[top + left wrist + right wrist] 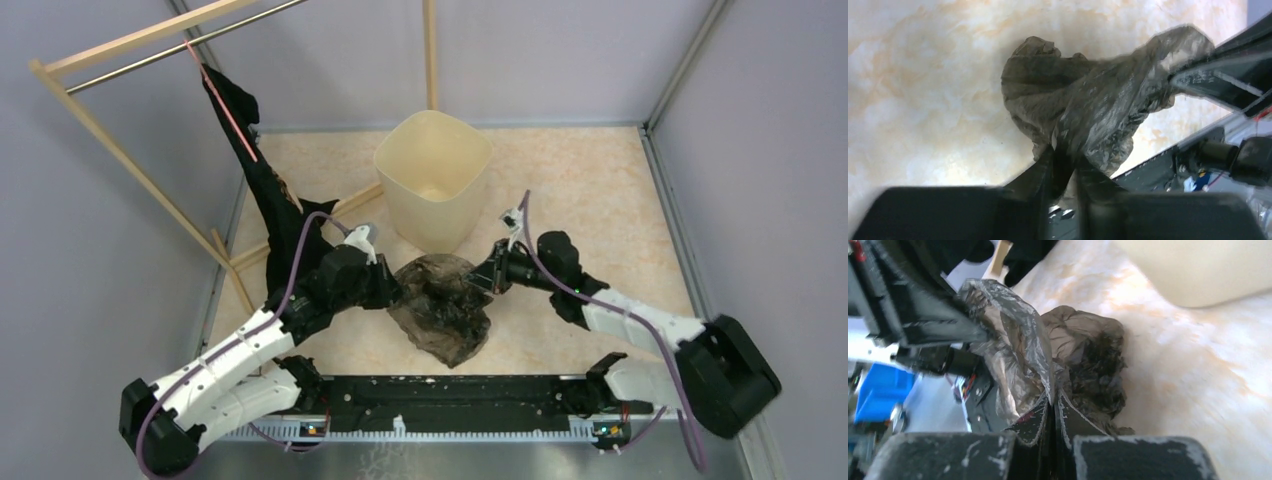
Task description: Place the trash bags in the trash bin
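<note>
White arms (pixel 235 350), purple cables (pixel 663 355), black hands (pixel 1065 155).

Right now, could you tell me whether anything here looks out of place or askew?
Nothing is spilled; the trash bin stands upright. The one oddity: a black garment draped from the wooden frame, trailing down behind the left arm. The trash bag is pinched by the left gripper and right gripper.

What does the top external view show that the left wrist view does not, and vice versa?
Only top external: the trash bin and the wooden frame with a black garment hanging on it. Only left wrist: the close detail of the left gripper pinching the film. Both: the grey trash bag, with the right gripper gripping its other side.
</note>
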